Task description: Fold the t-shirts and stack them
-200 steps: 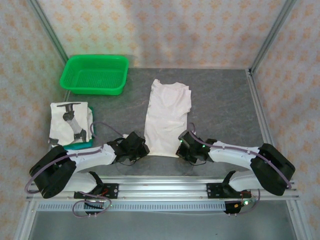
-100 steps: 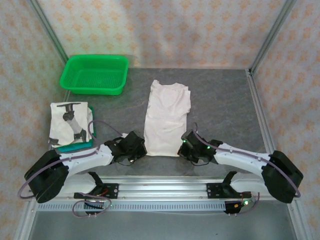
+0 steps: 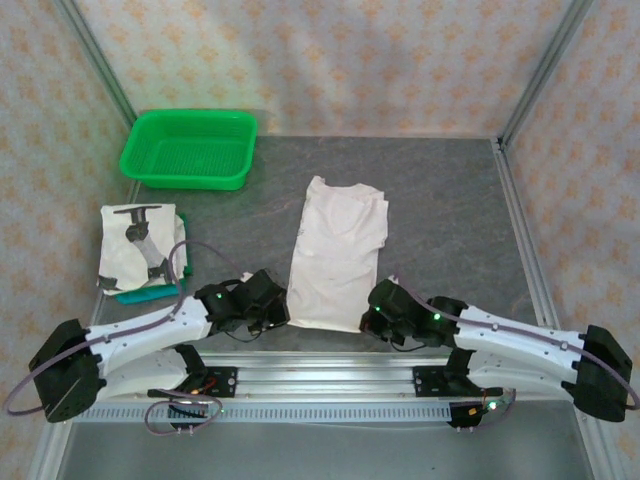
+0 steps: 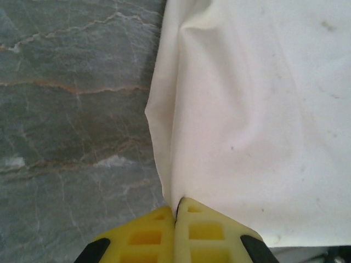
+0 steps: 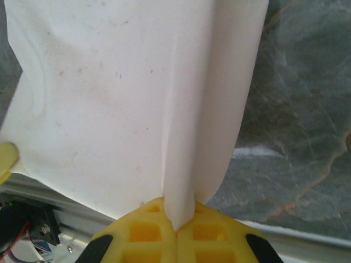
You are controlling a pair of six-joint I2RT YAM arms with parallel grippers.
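My left hand [image 4: 175, 212] and right hand [image 5: 178, 222], each pinched shut on a near corner of the t-shirt [image 3: 338, 250] stretched ahead of them on the worktop [image 3: 450, 210], risk losing the thin hem if they pull unevenly, skewing the fold.

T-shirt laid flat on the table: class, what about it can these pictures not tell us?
- Top view: near corners of the t-shirt, hidden under the arms.
- Left wrist view: its far part, cut off by the frame; the left gripper covers the pinched edge.
- Right wrist view: the cloth inside the right gripper.
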